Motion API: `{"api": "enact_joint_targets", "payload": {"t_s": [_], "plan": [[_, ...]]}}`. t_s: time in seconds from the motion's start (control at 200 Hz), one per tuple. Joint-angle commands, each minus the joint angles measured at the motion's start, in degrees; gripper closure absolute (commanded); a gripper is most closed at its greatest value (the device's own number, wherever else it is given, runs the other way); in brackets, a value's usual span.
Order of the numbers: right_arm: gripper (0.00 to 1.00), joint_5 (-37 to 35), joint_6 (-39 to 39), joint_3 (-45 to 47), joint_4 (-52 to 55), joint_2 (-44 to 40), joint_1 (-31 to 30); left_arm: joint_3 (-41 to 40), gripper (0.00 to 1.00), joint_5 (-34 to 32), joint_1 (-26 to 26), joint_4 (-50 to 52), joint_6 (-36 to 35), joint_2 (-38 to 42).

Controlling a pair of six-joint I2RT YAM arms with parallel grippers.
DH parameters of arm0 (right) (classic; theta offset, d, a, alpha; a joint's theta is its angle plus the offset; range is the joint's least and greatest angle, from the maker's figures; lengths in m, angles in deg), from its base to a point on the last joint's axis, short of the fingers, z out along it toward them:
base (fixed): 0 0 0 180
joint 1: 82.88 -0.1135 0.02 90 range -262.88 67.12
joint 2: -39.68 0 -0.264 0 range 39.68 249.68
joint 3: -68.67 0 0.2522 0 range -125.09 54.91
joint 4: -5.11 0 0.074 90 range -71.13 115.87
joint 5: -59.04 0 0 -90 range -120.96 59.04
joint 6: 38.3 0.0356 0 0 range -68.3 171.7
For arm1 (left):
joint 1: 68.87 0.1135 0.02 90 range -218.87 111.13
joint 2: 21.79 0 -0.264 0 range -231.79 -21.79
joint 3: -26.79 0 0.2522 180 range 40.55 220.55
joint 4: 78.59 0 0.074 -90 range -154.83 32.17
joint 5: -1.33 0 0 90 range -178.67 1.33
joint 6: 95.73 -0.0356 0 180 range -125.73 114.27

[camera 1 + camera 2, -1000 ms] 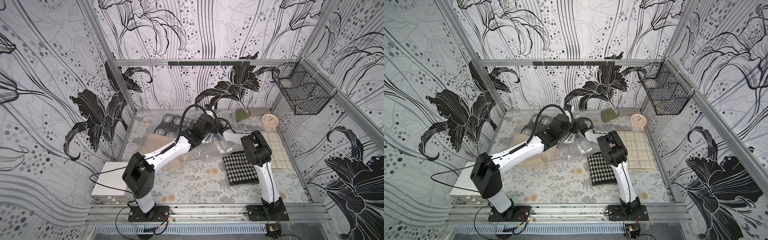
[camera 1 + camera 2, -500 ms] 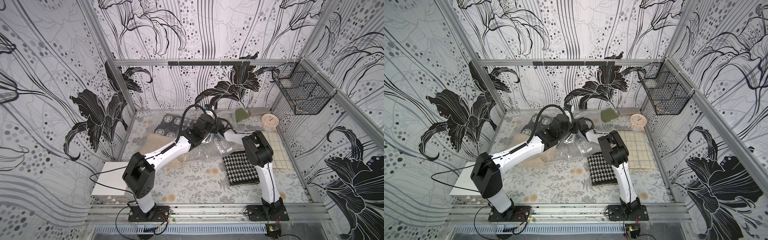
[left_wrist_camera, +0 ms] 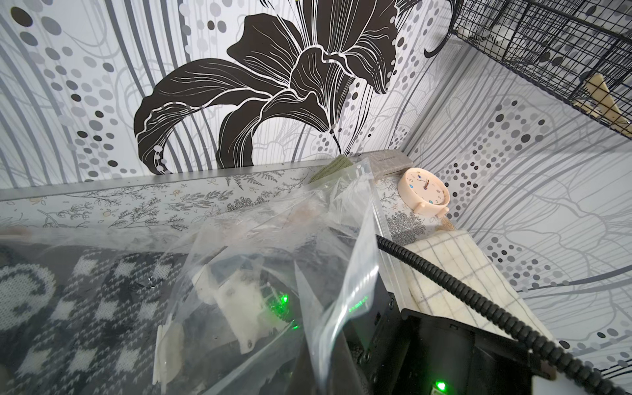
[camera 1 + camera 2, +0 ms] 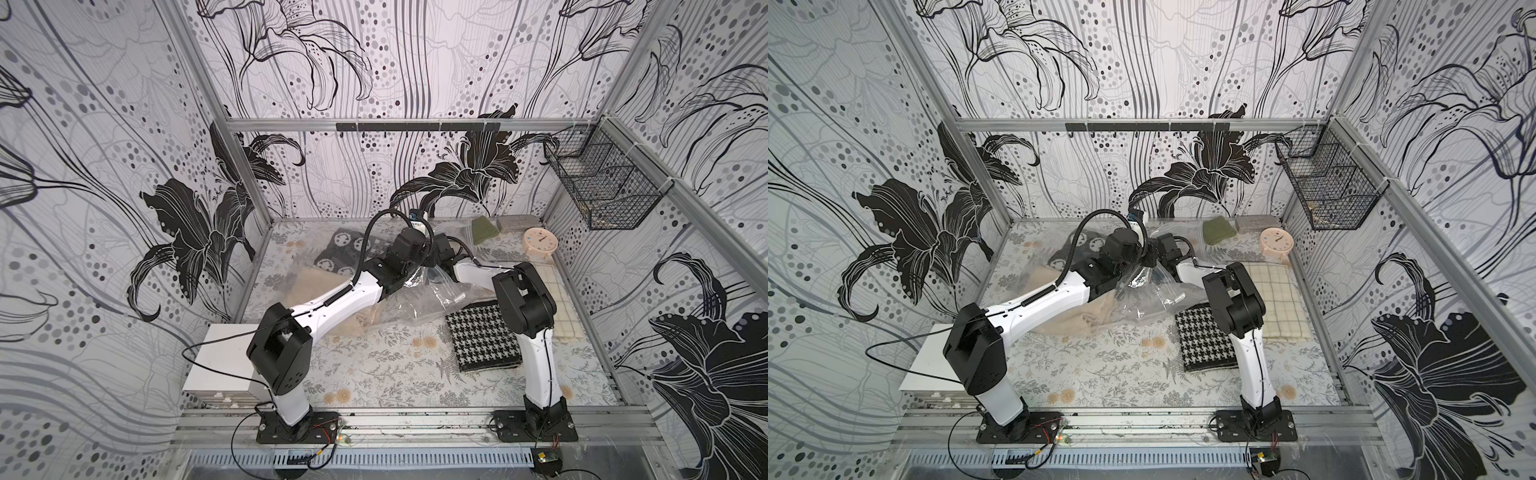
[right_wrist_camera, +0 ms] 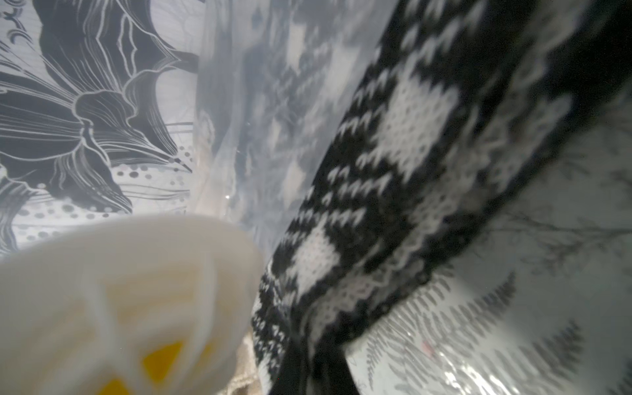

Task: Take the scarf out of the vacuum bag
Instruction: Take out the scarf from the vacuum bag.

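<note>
Plastic, clear and crinkly: in both top views the vacuum bag [image 4: 415,303] lies near the clock [image 4: 540,240], toward the left arm, with the knit scarf [image 4: 343,245] inside, farther from the clock. The left wrist view suggests the left gripper [image 4: 1144,264] is clenched on raised bag film. In the right wrist view, the right gripper [image 5: 260,359] pinches the scarf's edge. That thin pinch may slip, or the scarf may drag the bag along.

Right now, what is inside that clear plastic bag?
A black-and-white knitted scarf shows through the bag. The arms above it and the crumpled plastic cover the rest, so I cannot tell whether anything else is in there.
</note>
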Motion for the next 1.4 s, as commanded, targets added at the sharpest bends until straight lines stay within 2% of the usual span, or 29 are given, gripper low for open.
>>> {"api": "enact_joint_targets", "payload": {"t_s": [0.0,0.1,0.19,0.27,0.371,0.456,0.551,0.661,0.741,0.851,0.991,1.082,1.157,1.257,1.392], "plan": [[1.00,-2.27,-5.07,0.08,6.71,-3.96,0.44,0.04,1.00,-0.56,0.73,-2.31,0.05,-0.67],[1.00,-4.57,-8.70,-1.86,13.39,-4.38,0.44,-0.11,1.00,-0.67,0.73,-2.32,0.06,-0.59],[1.00,-3.12,-8.60,0.27,11.02,-6.20,0.87,-0.15,1.00,-0.65,0.79,-2.32,0.12,-0.65],[1.00,-3.87,-10.23,-1.36,14.69,-5.95,0.86,-0.15,1.00,-0.60,0.76,-2.49,0.09,-0.75],[1.00,-0.75,-7.61,2.36,8.15,-7.59,1.49,0.03,1.00,-0.50,0.76,-2.48,0.14,-0.87],[1.00,-3.39,-11.32,-1.31,15.84,-6.24,1.05,0.03,1.00,-0.41,0.76,-2.45,0.26,-0.89],[1.00,-0.19,-8.51,3.11,8.97,-8.05,1.88,0.05,1.00,-0.39,0.77,-2.32,0.16,-0.84],[1.00,-4.08,-12.84,-0.30,17.69,-6.95,1.65,-0.04,1.00,-0.63,0.78,-2.27,0.14,-0.88],[1.00,-2.44,-10.76,2.56,12.70,-7.99,2.19,-0.06,1.00,-0.60,0.76,-2.31,0.13,-1.17],[1.00,-3.05,-10.40,-0.90,14.13,-4.92,1.34,-0.15,1.00,-0.60,1.16,-2.40,0.26,-1.62],[1.00,-1.12,-4.86,-3.02,6.86,-1.46,0.48,-1.96,1.00,2.49,4.78,-3.66,2.85,-1.72],[1.00,-1.69,-6.10,-10.03,12.05,2.35,-1.06,-2.26,1.00,0.92,5.75,-3.04,1.66,-1.83],[1.00,-0.89,-5.62,-12.51,12.05,4.17,-1.83,-2.81,1.00,0.98,6.92,-2.76,1.63,-1.68],[1.00,0.10,-4.87,-12.95,11.78,5.23,-1.85,-3.57,1.00,0.86,7.92,-2.67,1.52,-1.58],[1.00,-0.81,-6.28,-9.17,12.50,2.33,-1.04,-4.07,1.00,1.35,8.28,-2.67,1.67,-1.71]]}}
